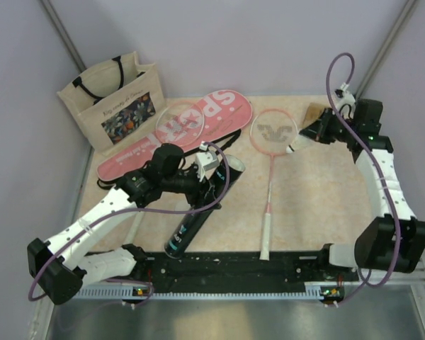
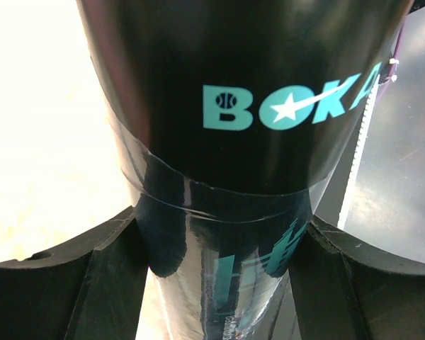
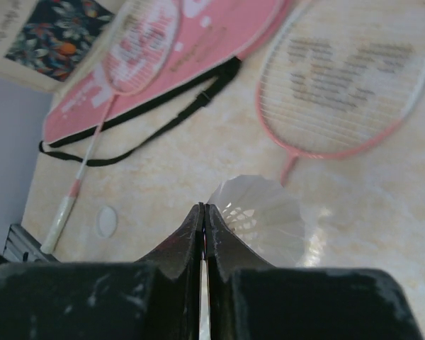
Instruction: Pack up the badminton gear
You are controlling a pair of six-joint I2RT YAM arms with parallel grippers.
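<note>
left fingers [image 2: 92, 276]: closed against both sides of dark tube [image 2: 227, 163], filling wrist view | right fingers [image 3: 184, 248]: pressed together, tips at rim of white shuttlecock [image 3: 262, 212], frame centre; whether a feather is pinched, cannot tell | pink racket [image 3: 354, 71]: upper right

Bright even light, table [image 2: 42, 142] overexposed (left wrist), glare on tube [image 2: 198, 241]

We saw the dark tube [image 2: 255, 142], glossy with teal "BOKA" lettering, wedged between the left fingers [image 2: 57, 283] and touching both. A white feather shuttlecock [image 3: 262, 216] sat just right of the right fingers [image 3: 177, 248]. Beyond them lay a pink racket [image 3: 354, 78]. Further left, the second racket [image 3: 138, 49] rested on the pink cover [image 3: 219, 42].
</note>
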